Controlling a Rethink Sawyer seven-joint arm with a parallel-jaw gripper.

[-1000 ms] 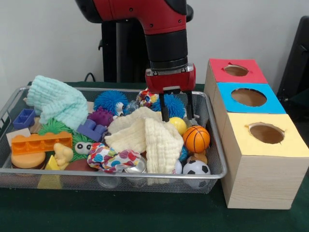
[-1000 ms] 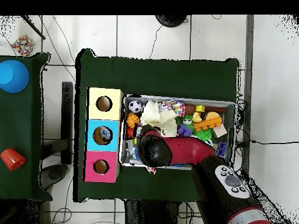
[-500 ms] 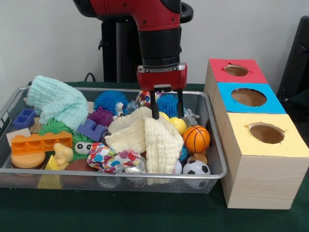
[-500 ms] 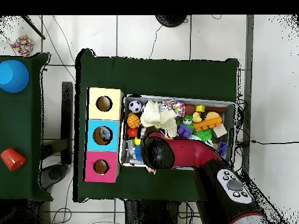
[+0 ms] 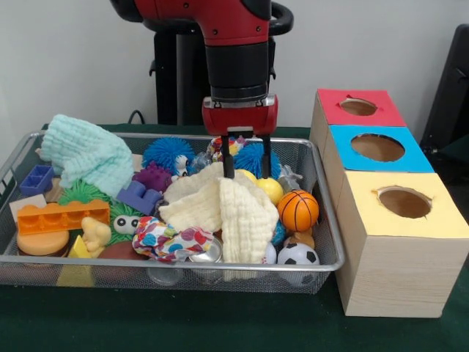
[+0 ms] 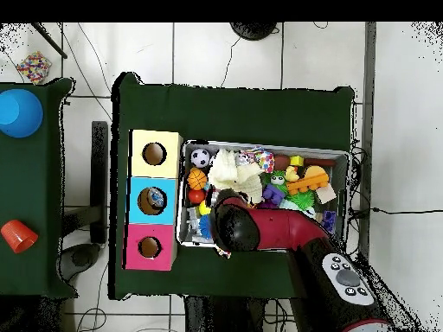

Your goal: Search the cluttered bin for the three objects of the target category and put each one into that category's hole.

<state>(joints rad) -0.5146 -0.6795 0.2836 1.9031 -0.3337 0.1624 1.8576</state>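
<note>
End effector (image 5: 247, 167), fingers apart, hangs over the yellow ball (image 5: 270, 189) beside the cream cloth (image 5: 220, 205).

Bin (image 5: 322, 220) was packed solid, cream cloth (image 5: 220, 202) heaped mid-bin under the gripper (image 5: 245, 165). Box (image 5: 399, 220) tops on the right were clear, holes open.
</note>
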